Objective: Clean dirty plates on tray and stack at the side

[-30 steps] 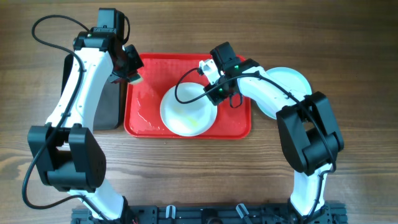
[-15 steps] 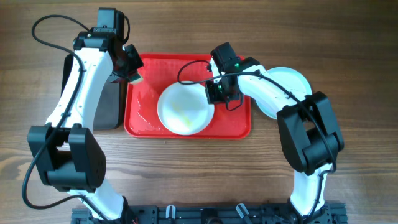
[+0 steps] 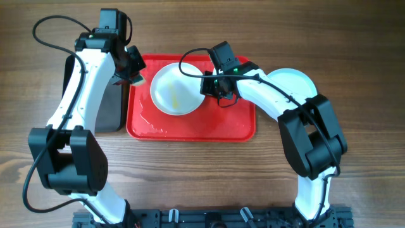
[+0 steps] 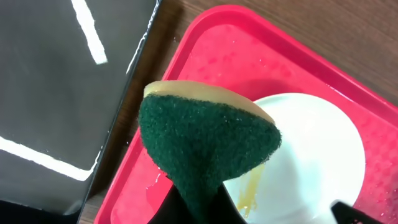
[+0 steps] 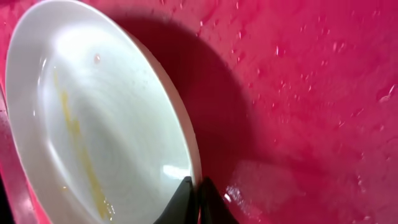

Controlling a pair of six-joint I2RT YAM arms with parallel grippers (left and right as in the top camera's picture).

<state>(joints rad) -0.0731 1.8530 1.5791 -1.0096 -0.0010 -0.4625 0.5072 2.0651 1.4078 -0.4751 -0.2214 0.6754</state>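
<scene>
A cream-white plate (image 3: pixel 176 89) with a yellow smear is held tilted above the red tray (image 3: pixel 190 123). My right gripper (image 3: pixel 205 85) is shut on its right rim; the right wrist view shows the fingers (image 5: pixel 194 198) pinching the plate's edge (image 5: pixel 93 124) over the wet tray (image 5: pixel 298 93). My left gripper (image 3: pixel 133 71) is shut on a green and yellow sponge (image 4: pixel 205 140), held at the tray's upper left, just left of the plate (image 4: pixel 305 162). Clean pale plates (image 3: pixel 292 85) are stacked on the table right of the tray, partly hidden by the right arm.
A black tray (image 3: pixel 112 104) lies left of the red tray, under my left arm; it fills the left side of the left wrist view (image 4: pixel 62 87). Water droplets lie on the red tray's floor. Wooden table surrounds both trays.
My right gripper has lifted the plate off the tray's centre and carried it up and to the left, tilting it toward the sponge. The left arm has not moved.
</scene>
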